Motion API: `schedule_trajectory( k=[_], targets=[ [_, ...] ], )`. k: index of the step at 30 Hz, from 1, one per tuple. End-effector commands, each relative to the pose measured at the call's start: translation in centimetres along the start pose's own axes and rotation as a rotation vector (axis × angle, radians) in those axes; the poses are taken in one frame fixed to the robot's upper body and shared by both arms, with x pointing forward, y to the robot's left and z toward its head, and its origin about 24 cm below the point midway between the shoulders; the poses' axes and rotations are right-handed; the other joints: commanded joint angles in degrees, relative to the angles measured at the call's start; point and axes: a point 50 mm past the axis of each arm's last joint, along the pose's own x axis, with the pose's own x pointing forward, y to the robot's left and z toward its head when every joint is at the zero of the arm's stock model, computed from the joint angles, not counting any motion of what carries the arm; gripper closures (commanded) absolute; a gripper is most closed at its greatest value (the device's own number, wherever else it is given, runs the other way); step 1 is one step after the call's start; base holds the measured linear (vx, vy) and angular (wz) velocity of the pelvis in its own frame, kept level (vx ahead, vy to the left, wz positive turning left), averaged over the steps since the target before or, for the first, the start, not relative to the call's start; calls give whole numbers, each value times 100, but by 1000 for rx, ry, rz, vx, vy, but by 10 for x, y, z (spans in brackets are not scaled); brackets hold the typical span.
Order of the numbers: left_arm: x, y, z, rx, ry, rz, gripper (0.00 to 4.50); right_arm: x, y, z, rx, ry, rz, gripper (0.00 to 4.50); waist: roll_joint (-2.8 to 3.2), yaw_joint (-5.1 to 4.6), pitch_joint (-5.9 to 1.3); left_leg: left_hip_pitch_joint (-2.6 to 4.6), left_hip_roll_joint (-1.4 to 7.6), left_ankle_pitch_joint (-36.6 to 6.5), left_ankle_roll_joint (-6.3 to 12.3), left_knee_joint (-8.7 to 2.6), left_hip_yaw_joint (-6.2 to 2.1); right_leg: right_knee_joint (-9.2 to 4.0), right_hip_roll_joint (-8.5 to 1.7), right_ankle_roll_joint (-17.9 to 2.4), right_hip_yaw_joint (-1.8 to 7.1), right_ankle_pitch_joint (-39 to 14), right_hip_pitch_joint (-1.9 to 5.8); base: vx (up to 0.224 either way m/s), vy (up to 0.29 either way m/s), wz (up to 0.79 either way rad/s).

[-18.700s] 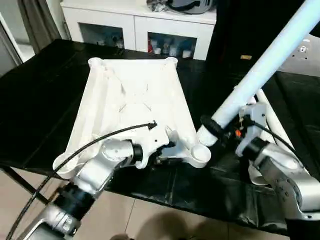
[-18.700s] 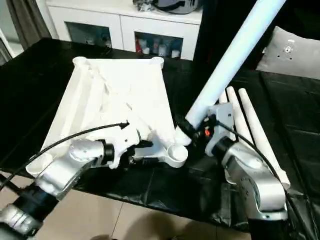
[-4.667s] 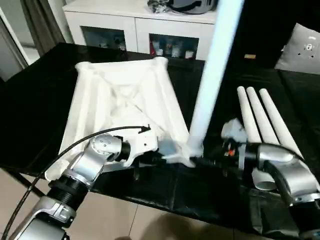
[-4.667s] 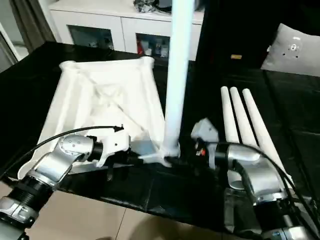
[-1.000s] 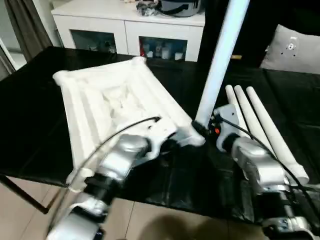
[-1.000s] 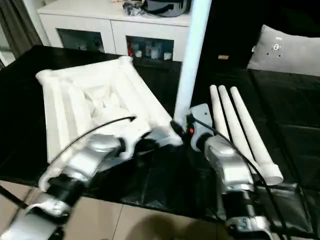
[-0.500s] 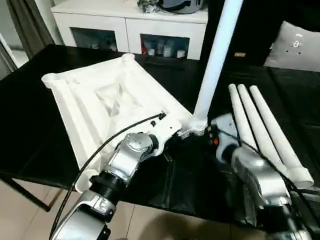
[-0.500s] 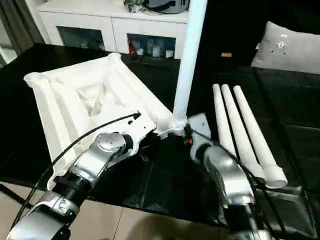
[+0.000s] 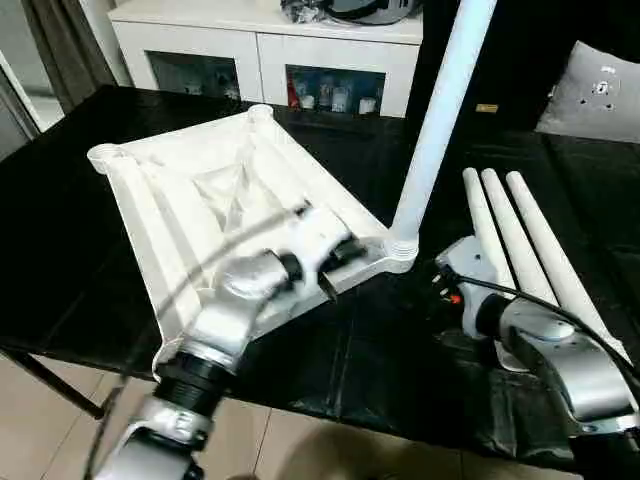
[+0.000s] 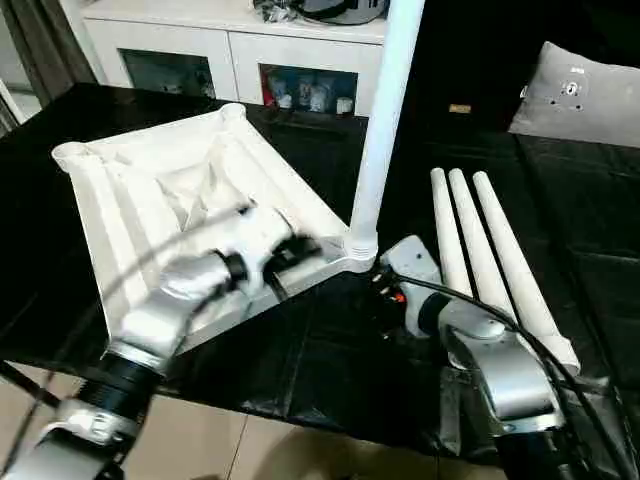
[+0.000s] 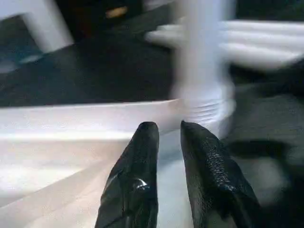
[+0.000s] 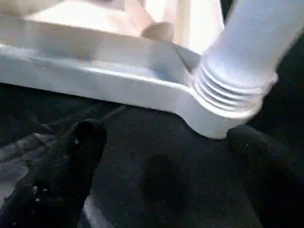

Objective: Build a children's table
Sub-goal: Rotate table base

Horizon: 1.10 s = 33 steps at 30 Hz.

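Tabletop upside down on black work table w/ one leg standing in its corner socket.

Head views: tabletop (image 9: 200, 200), ribbed side up; leg (image 9: 437, 120) upright in near-right socket (image 10: 360, 252); three spare legs (image 9: 525, 250) lie side by side to the right; white cabinet (image 9: 270, 50) behind. L wrist: left gripper (image 11: 168, 137) over tabletop edge, fingers a narrow gap apart, holding nothing. R wrist: right gripper (image 12: 166, 152) spread wide, just short of socket, clear of leg.

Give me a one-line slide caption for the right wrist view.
Open right gripper just off the tabletop corner where a leg stands in its socket, not screwed down.
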Motion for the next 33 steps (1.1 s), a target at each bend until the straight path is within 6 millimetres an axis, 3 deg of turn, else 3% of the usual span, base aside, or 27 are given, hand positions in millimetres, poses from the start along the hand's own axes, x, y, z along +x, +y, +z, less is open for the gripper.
schedule_trajectory(
  k=[1,4,5,7,8,9,12,14,16,22,23,25,27,33],
  targets=[
    [-11,19,1,6,41,88,382,5,1,7,-18,-19,-5,0,-59,24,-298,-55,264,-765,361,-368,-115,-482,-469,-754,283,-1792,354,0,0,0],
    [-36,50,-8,89,169,217,395,16,5,10,14,-29,-11,0,-16,-21,-301,-28,269,-752,280,-375,-130,-466,-455,-742,288,-1781,323,0,0,0],
    [-57,72,-16,170,281,308,408,23,8,10,29,-21,-7,0,-5,-13,-308,-11,276,-746,257,-369,-129,-452,-453,-763,290,-1715,317,0,0,0],
    [-83,93,-21,245,394,412,422,31,11,8,36,-3,0,0,34,-53,-327,-30,280,-650,194,-383,-156,-366,-437,-867,295,-1273,329,0,0,0],
    [-93,102,-23,266,437,457,431,33,13,6,36,7,7,0,41,-70,-323,-14,286,-656,173,-381,-153,-362,-436,-902,300,-1183,319,0,0,0],
    [-102,108,-24,282,474,487,433,35,14,5,36,17,12,0,-25,-46,-333,-7,280,-573,177,-368,-146,-324,-462,-990,307,-1035,337,0,0,0],
    [-130,121,-32,302,586,548,443,40,17,2,35,43,16,0,10,-8,-333,15,305,-345,182,-365,-127,-270,-460,-1191,323,-566,316,0,0,0],
    [-135,120,-37,266,606,547,443,42,17,1,49,56,18,0,-10,25,-336,21,311,-313,192,-361,-116,-244,-473,-1289,328,-384,311,0,0,0],
    [-134,114,-43,255,618,507,443,44,18,0,48,74,22,0,6,69,-313,20,320,-492,123,-384,-121,-263,-497,-1310,334,-553,313,0,0,0],
    [-127,96,-62,207,662,410,443,54,19,-2,53,86,22,0,-18,114,-281,31,307,-923,-22,-408,-122,-362,-530,-1105,350,-1315,303,0,0,0],
    [-128,92,-69,195,697,375,443,58,19,-3,56,90,21,0,80,125,-285,41,306,-968,-57,-404,-139,-364,-533,-1054,352,-1455,287,0,0,0],
    [-131,89,-74,195,730,346,443,60,20,-3,58,90,20,0,16,101,-283,20,303,-966,-61,-413,-138,-374,-510,-1025,346,-1412,306,0,0,0],
    [-133,82,-78,209,757,279,443,64,19,-3,81,82,11,0,22,75,-285,-5,312,-960,-64,-426,-157,-353,-525,-1038,346,-1410,322,0,0,0],
    [-124,66,-72,178,696,116,443,73,15,2,109,55,-29,0,0,17,-292,6,305,-849,-36,-405,-138,-339,-522,-1169,349,-1266,311,0,0,0]
  ],
)
